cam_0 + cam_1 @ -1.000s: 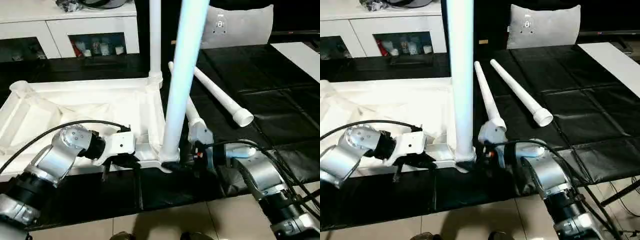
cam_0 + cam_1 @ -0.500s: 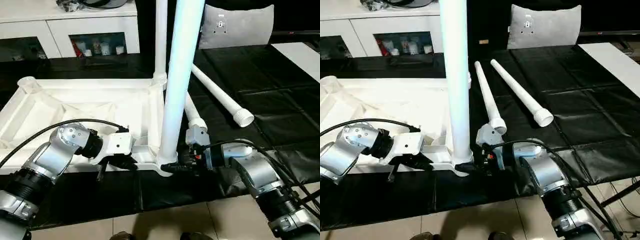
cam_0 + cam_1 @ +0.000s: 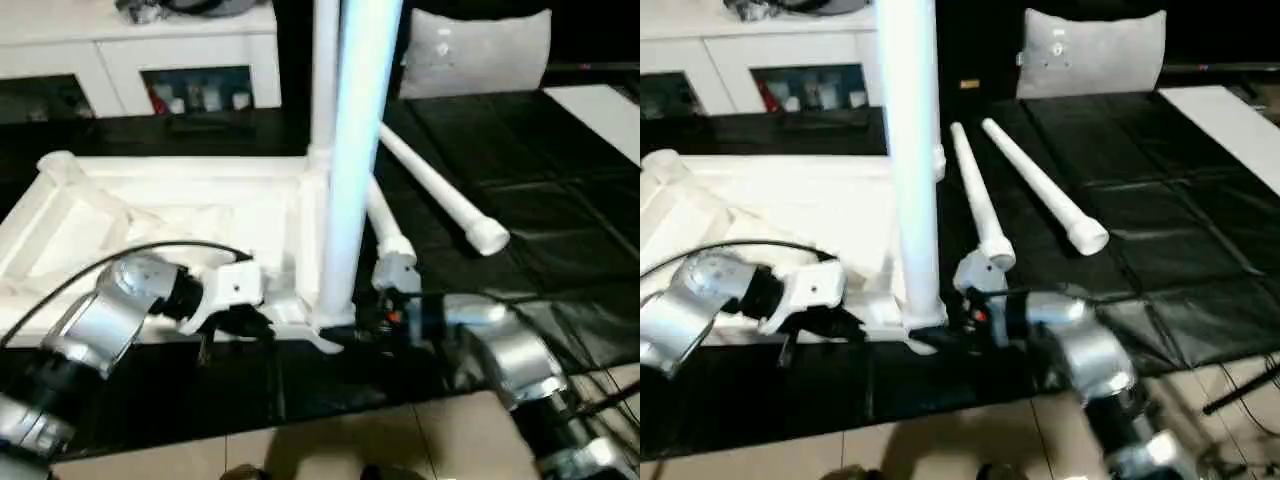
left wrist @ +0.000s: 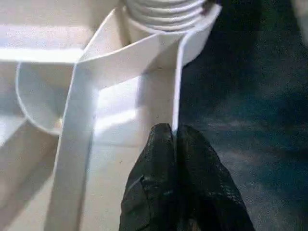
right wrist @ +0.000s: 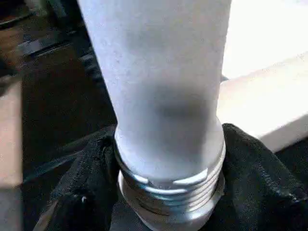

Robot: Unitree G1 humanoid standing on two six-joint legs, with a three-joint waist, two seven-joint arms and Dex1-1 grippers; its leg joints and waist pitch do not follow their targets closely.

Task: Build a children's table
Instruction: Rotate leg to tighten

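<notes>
**Near leg gripped at its threaded base**

The table top (image 3: pixel 180 215) is lying underside-up on the black mat (image 3: pixel 1120 200). The right gripper (image 5: pixel 166 202) is holding its fingers (image 5: pixel 91 192) around the threaded base of the upright near leg (image 3: pixel 350 170). The left gripper (image 4: pixel 175 139) is pinching the top's rim, fingers closed. A second leg (image 3: pixel 322 80) seems to be standing at the far corner; two legs (image 3: pixel 1040 185) are lying beside the top.

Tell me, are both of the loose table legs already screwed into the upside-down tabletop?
No, two loose legs lie flat on the black mat, beside the tabletop.
</notes>
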